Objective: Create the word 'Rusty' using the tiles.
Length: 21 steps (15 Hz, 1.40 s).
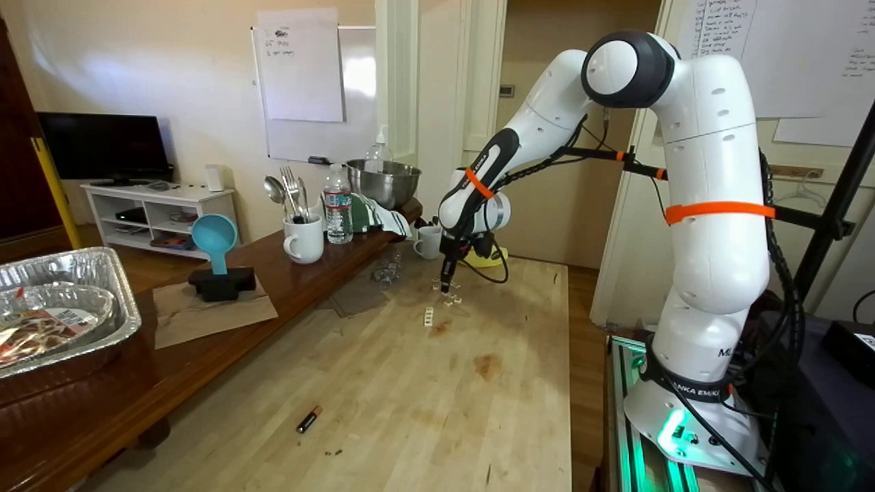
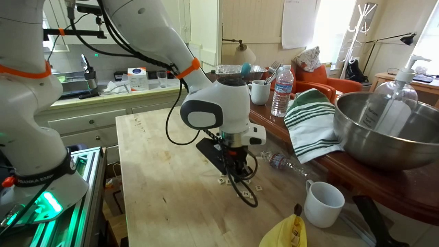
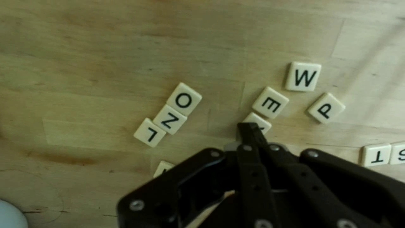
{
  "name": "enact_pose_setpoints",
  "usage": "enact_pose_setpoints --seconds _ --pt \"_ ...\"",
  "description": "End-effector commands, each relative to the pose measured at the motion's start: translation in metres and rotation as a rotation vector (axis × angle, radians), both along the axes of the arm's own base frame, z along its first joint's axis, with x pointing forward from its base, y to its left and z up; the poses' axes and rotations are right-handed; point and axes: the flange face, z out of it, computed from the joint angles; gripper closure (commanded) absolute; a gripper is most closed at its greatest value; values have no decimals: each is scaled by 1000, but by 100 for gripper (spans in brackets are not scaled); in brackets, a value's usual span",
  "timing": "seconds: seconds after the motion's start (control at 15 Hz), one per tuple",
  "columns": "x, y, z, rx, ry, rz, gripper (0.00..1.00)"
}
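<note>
Ten tiles (image 3: 184, 98) show in the wrist view, two partly covered by the gripper (image 3: 251, 132), its jaws closed; in an exterior view they lie toward the table's (image 1: 506, 424) far edge. One white mug (image 1: 429, 243) stands near the far corner, a second mug (image 1: 305, 242) on the brown counter (image 1: 301, 283).

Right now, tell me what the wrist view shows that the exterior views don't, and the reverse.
Only the wrist view makes out the letters on the P tile, the T tile and, cut by the frame's edge, the S tile.

Only the exterior views show the steel bowl and upright water bottle, visible in both exterior views, plus a battery in an exterior view.

All share the wooden tabletop, the gripper and some of the loose tiles.
</note>
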Motion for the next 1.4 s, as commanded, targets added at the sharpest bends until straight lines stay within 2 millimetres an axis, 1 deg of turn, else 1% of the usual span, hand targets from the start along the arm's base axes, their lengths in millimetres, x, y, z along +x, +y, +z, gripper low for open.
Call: enact_pose_setpoints --seconds 0.0,0.33,1.0,1.33 --pt "0 17 -12 16 38 -88 100" --pt "4 32 -13 38 38 -168 100" --pt "7 60 -13 68 56 -339 100" --pt "6 70 -12 87 81 -419 100"
